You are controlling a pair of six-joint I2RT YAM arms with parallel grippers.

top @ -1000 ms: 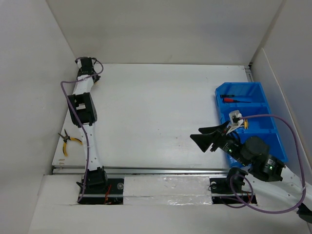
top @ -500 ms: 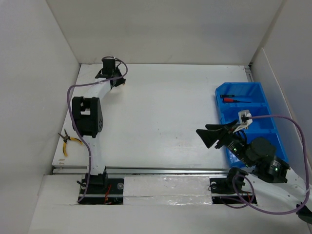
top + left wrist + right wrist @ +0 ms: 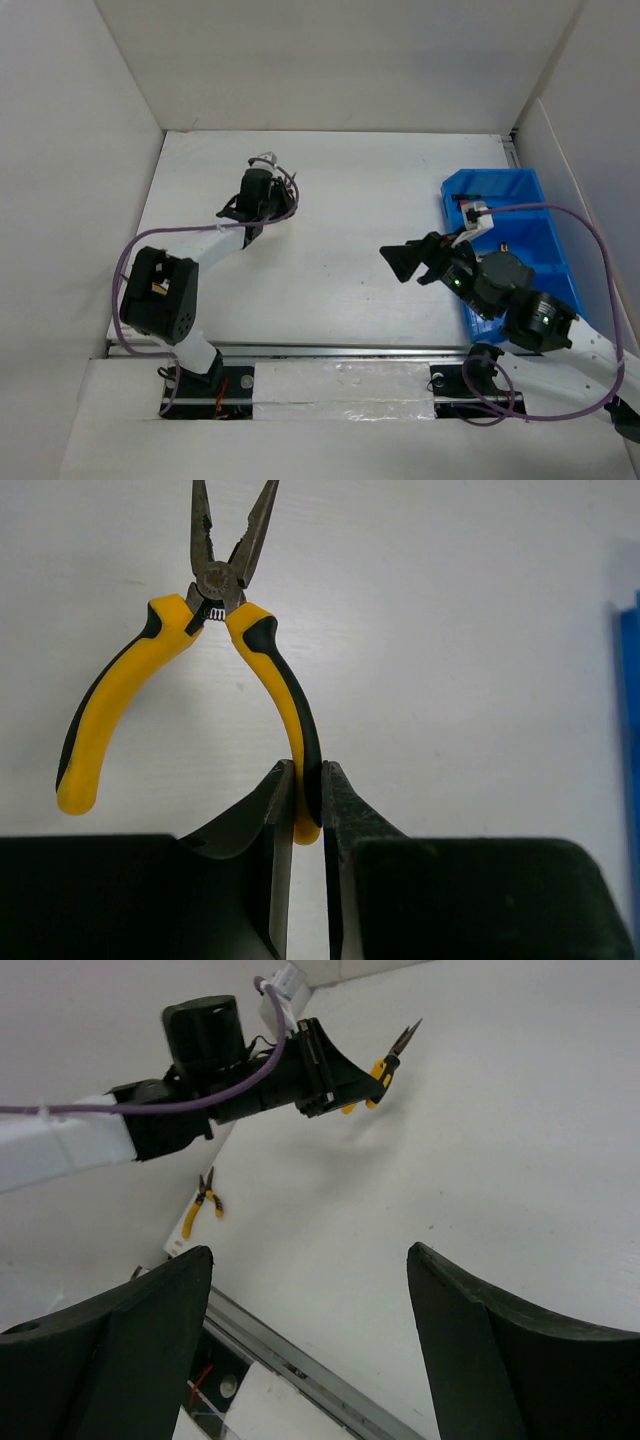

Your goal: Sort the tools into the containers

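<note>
**A:** Left wrist view first. What do the left fingers [image 3: 306,778] have?

**B:** They are closed tight on the yellow-handled pliers [image 3: 272,665]. They pinch one handle near its end, and the other handle hangs free to the side. The nose points away from the camera with its tips slightly apart.

**A:** Are those pliers resting on the worktop [image 3: 350,190]?

**B:** No, as the right wrist view shows it. The left fingers [image 3: 345,1078] hold the pliers [image 3: 388,1060] in the air with the nose tilted upward, and a faint shadow lies on the white surface below.

**A:** And the right fingers [image 3: 308,1255]?

**B:** Spread wide, with nothing between them, only bare worktop. From the top camera the right fingers [image 3: 393,262] point towards the middle of the worktop, just left of the blue bin [image 3: 530,190].

**A:** What is in the bin?

**B:** I cannot tell. The right arm and its cable cover most of the compartments.

**A:** Any other tool in sight?

**B:** A second pair of pliers [image 3: 203,1203], also yellow-handled, lies flat near the left edge of the worktop, well apart from the bin. It shows clearly only in the right wrist view.
</note>
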